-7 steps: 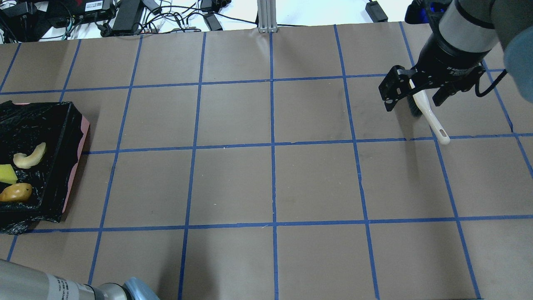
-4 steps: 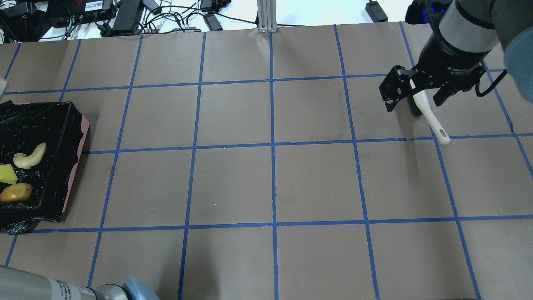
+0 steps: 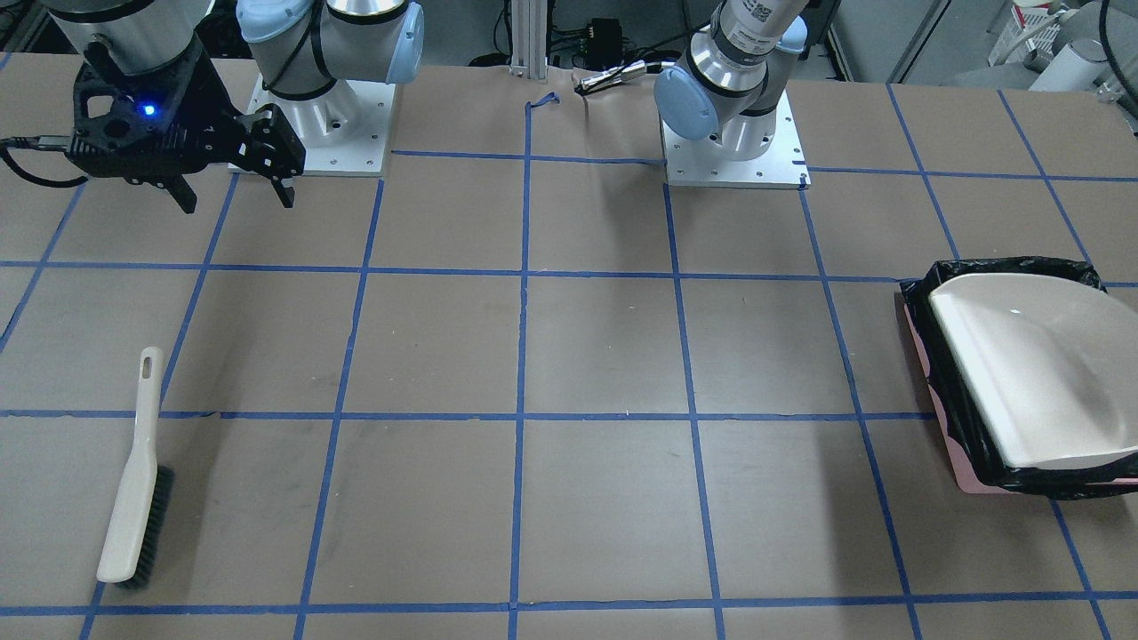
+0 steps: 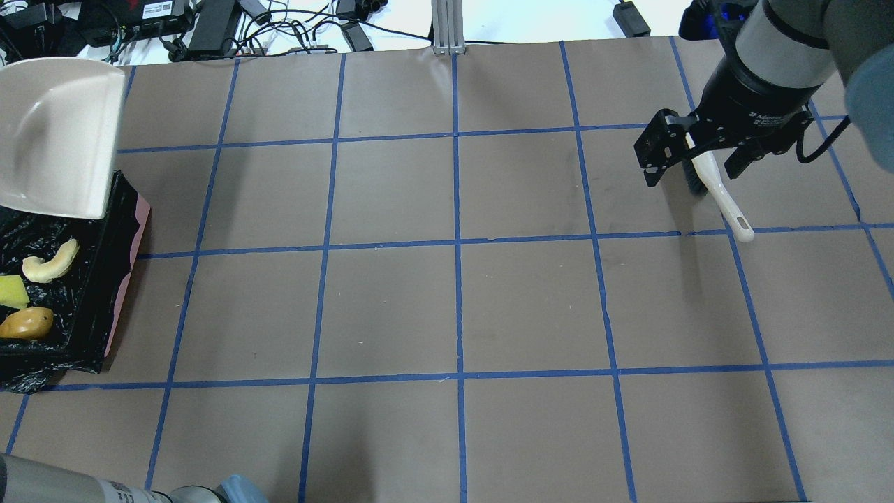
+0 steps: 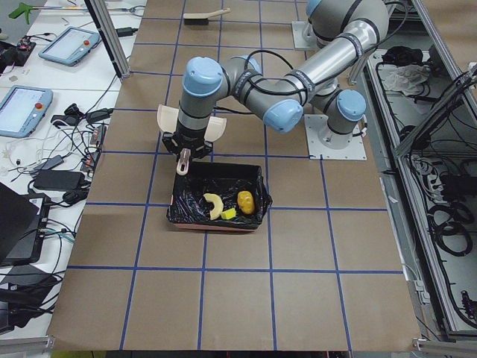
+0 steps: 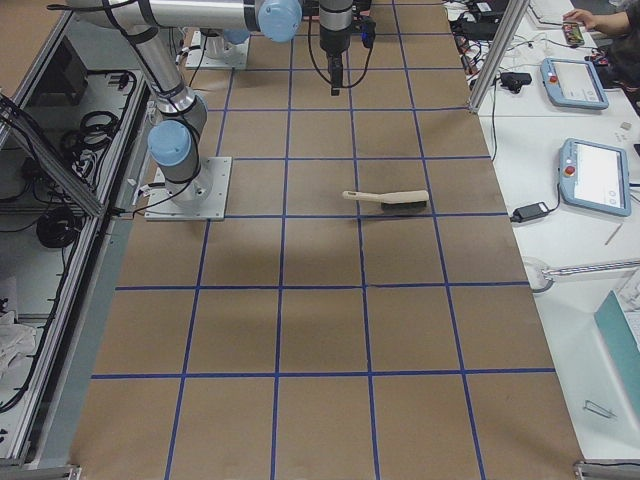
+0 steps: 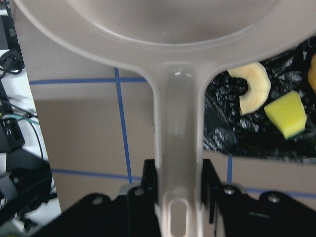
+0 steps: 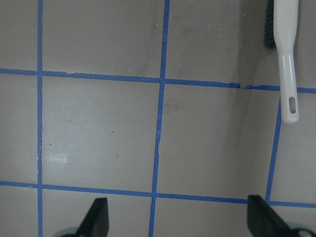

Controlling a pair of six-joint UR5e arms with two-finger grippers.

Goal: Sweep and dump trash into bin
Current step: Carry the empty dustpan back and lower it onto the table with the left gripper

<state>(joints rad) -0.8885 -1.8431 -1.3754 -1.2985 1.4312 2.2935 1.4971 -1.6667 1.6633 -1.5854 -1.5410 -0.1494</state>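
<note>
Left gripper (image 7: 178, 186): we see it clamped on the dustpan (image 4: 59, 133) handle, the pan held above the bin (image 4: 98, 279).
Bin: potato lump (image 4: 26, 323), yellow-green wedge (image 4: 12, 292), croissant (image 4: 49, 260) — all inside.
Right gripper (image 3: 237, 201): jaws spread, empty — raised off the table (image 3: 605, 356).
Brush (image 3: 133, 480): flat on the table.

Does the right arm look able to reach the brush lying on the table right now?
Probably yes: the right tool hangs open and empty high up, off to one side of the brush, and nothing lies between them.
</note>
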